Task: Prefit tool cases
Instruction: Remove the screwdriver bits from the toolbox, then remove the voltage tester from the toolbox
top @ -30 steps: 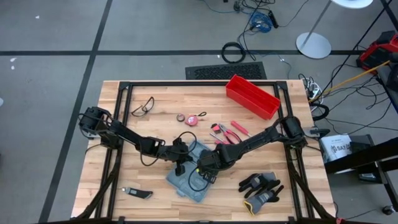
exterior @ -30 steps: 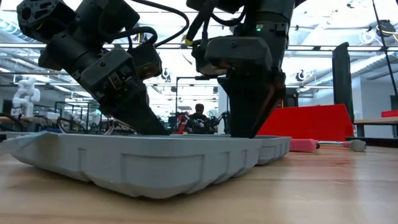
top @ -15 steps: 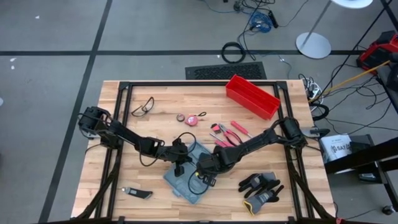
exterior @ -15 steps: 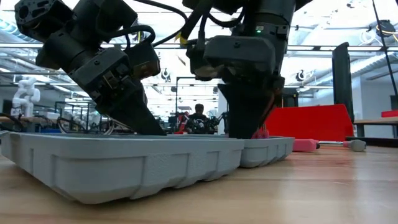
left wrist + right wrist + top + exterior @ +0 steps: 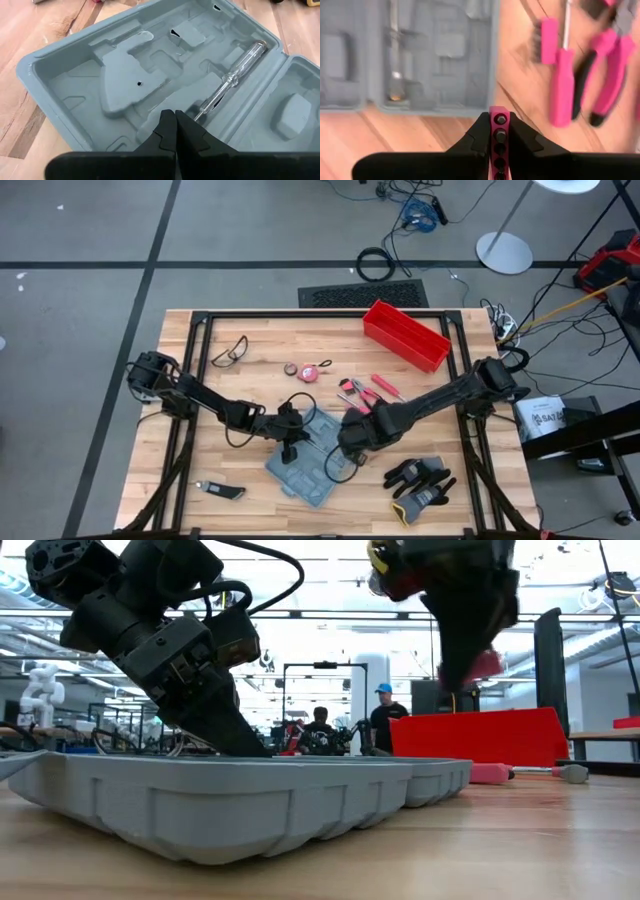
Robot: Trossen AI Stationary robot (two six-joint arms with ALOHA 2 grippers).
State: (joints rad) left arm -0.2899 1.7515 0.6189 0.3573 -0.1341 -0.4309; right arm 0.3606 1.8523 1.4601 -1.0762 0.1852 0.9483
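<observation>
We see the tool case (image 5: pixel 303 463) lying open on the wooden table (image 5: pixel 250 380), near the front edge, between the two arms. Its grey moulded inside faces up, w/ a clear-handled screwdriver (image 5: pixel 231 79) lying in one slot.

The left gripper (image 5: pixel 290 448) is down inside the case, fingers pinched together w/ nothing between them; the left wrist view shows the tips (image 5: pixel 174 129) meeting just above the moulded tray, beside the screwdriver's shaft.

The right gripper (image 5: pixel 352 438) is at the case's right edge, lifted off the table in the low view. It's clamped on a small pink bit holder (image 5: pixel 499 132), a narrow strip w/ a row of round sockets; we can't tell if bits sit in them, since the view is blurred.

Behind it on the table lie pink pliers (image 5: pixel 612 75) and a pink-handled screwdriver (image 5: pixel 562 80), apart from the case. A red bin (image 5: pixel 405 335) sits at the far right, black gloves (image 5: pixel 420 480) at front right.
</observation>
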